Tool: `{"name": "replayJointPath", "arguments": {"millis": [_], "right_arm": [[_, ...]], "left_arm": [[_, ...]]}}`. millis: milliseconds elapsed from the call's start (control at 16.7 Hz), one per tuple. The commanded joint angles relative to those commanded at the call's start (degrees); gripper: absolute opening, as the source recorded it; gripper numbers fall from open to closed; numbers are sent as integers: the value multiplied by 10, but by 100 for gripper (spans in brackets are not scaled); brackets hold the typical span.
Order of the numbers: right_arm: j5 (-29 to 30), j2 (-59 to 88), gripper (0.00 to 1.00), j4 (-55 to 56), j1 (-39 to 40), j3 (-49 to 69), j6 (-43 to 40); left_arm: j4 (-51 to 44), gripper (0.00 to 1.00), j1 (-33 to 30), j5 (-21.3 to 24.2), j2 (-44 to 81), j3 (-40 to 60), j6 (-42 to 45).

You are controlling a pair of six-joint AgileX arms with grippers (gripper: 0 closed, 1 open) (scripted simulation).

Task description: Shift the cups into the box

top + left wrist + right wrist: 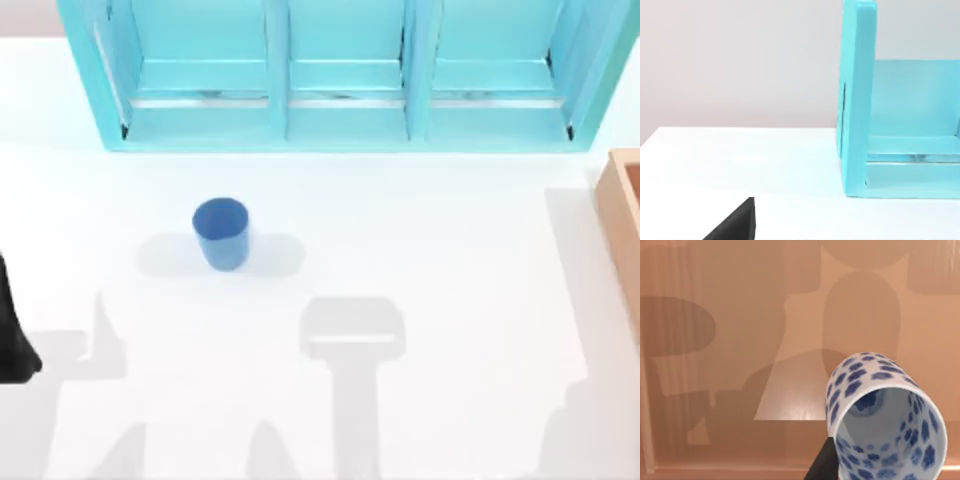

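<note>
The right gripper (840,465) hangs over the wooden floor of the box (740,340), and the white cup with the dark-blue pattern (880,410) sits against its one visible dark finger (824,462), mouth turned toward the wrist camera so the inside of the cup is open to view. The cup looks held, though the far finger is hidden behind it, so I cannot tell whether the grip is closed on it. Below the gripper the box floor carries soft shadows, and a raised wall edge runs along one side.

The blue cup (221,232) stands upright on the white table (420,250), well apart from the box (625,230) (a tan corner of it at the table's right edge), in front of the turquoise shelf unit (340,75).

The left gripper (735,225) is parked at the table's left edge, near the shelf unit's end wall (857,100); whether its fingers are apart or together cannot be told.
</note>
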Motion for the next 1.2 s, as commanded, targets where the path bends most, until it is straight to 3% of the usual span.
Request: {"name": "replayJointPath", "arguments": {"millis": [240,300,900,1200], "right_arm": [[0,0,98,0,0,0,0],[0,0,100,0,0,0,0],[0,1,100,-10,-1,10,-1],[0,8,100,-133,-6,136,-3]], "left_arm": [[0,100,0,0,0,0,0],[0,100,0,0,0,0,0],[0,100,0,0,0,0,0],[0,100,0,0,0,0,0]]}}
